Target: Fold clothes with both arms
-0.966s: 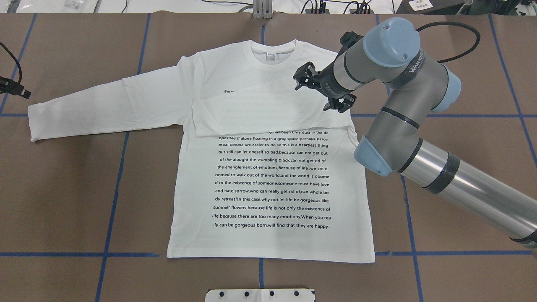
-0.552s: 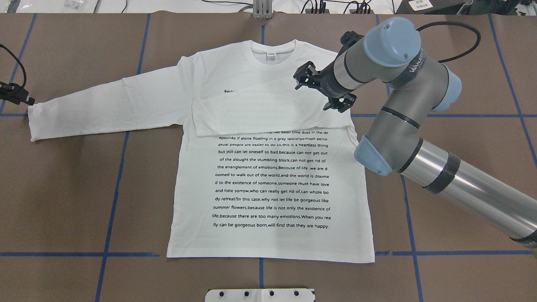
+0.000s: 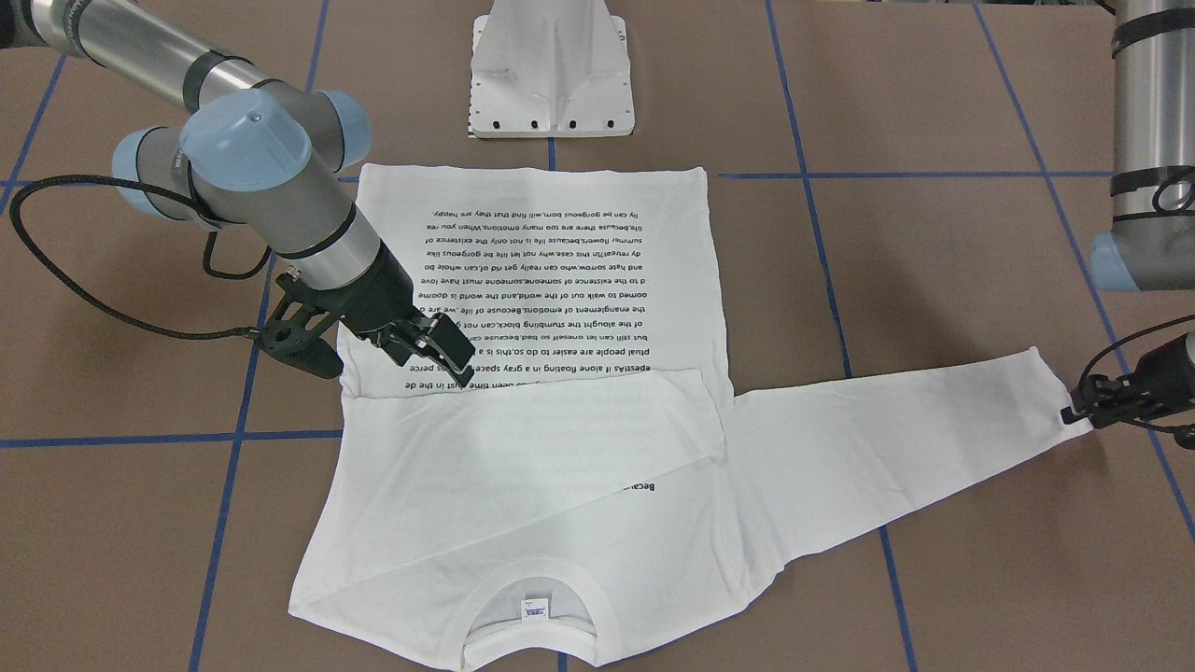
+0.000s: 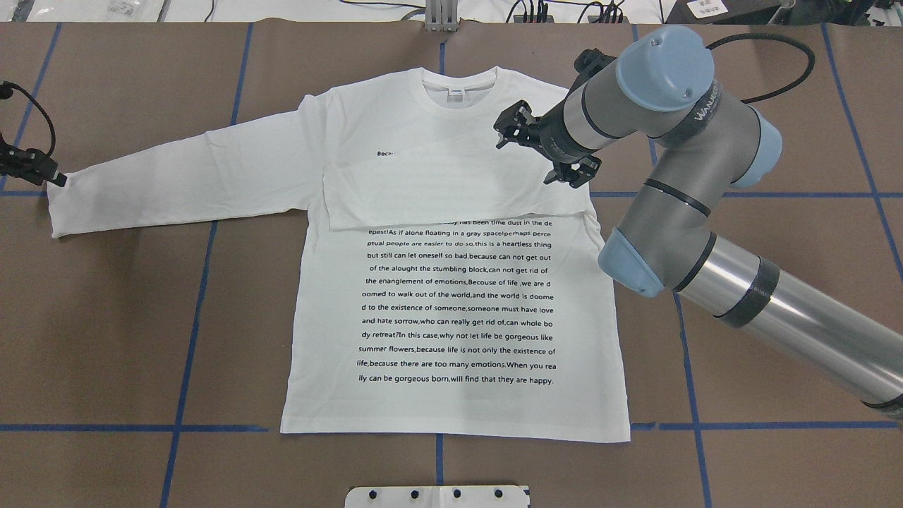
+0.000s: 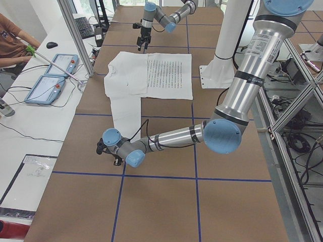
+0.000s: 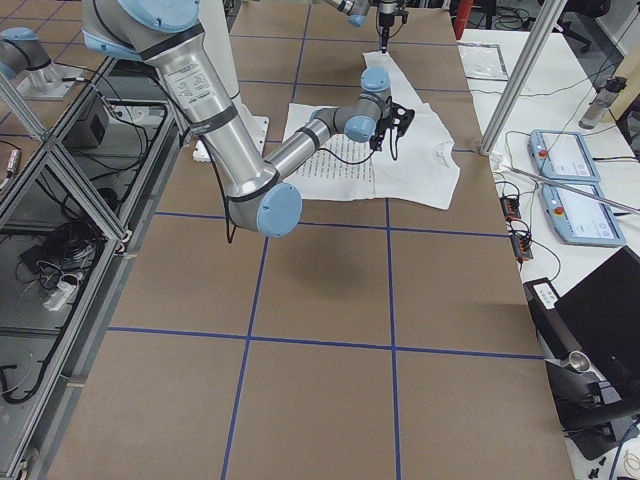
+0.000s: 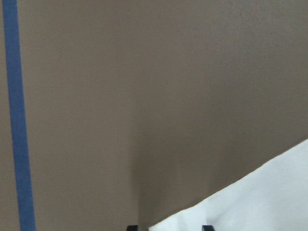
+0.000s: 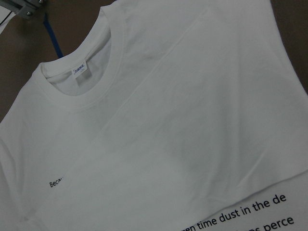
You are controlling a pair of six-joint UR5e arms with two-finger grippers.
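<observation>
The white long-sleeved T-shirt [image 4: 451,310] lies flat with its printed text up and its collar [image 4: 458,88] at the far side. One sleeve is folded across the chest [image 4: 451,190]. The other sleeve [image 4: 183,176] stretches out to the left. My left gripper [image 4: 49,173] is low at that sleeve's cuff [image 3: 1046,383]. In the left wrist view its fingertips [image 7: 132,227] stand apart with the cloth edge [image 7: 260,197] between them. My right gripper [image 4: 542,149] is open and empty, hovering over the shirt's shoulder area; it also shows in the front view [image 3: 448,359].
The white pedestal base [image 3: 551,65] stands at the near table edge by the shirt's hem. Blue tape lines [image 4: 190,317] cross the brown table. A side bench with tablets [image 5: 53,75] and frame posts [image 5: 75,35] lies beyond the far edge.
My left gripper has moved down and right until it reaches the outstretched sleeve's cuff. My right arm has shifted very slightly; the shirt has not moved.
</observation>
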